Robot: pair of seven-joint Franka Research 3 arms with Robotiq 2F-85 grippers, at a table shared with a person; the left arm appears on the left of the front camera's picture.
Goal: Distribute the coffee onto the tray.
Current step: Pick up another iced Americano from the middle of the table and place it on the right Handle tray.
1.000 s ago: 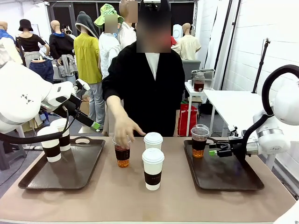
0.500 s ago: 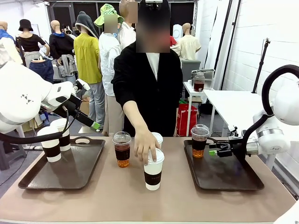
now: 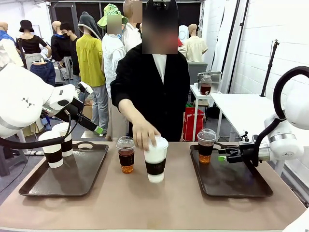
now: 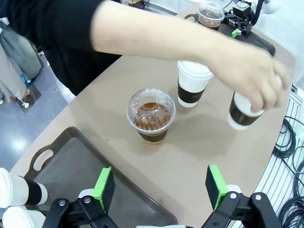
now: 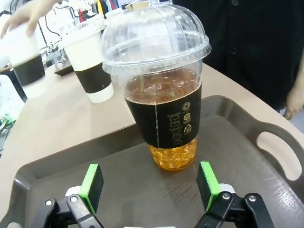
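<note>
The middle iced coffee (image 4: pixel 152 114) stands upright on the worktop (image 3: pixel 159 208) between the two trays, closer to the left tray (image 3: pixel 91 169). In the left wrist view it lies straight ahead of the left fingers (image 4: pixel 104 183), beyond the tray's rim, with its long axis vertical — so the left arm looks the nearer one for it. Those fingers are spread wide, hold nothing, and hang raised above that tray's edge. The cup is clear and dome-lidded with a dark band, and brown coffee shows below it. Just beside it the person's hand (image 3: pixel 145 136) grips a lidded paper cup (image 3: pixel 155 164) from above, tipped a little and apparently off the worktop. A second paper cup (image 4: pixel 192 85) stands close behind. Two more paper cups (image 3: pixel 53 151), white with dark sleeves, stand at the left tray's outer end. The right fingers (image 5: pixel 91 180) are spread too and empty, low on the right tray (image 3: pixel 241 186). The other iced coffee (image 5: pixel 164 95) stands upright just ahead of the gap between them — clear of both pads.
</note>
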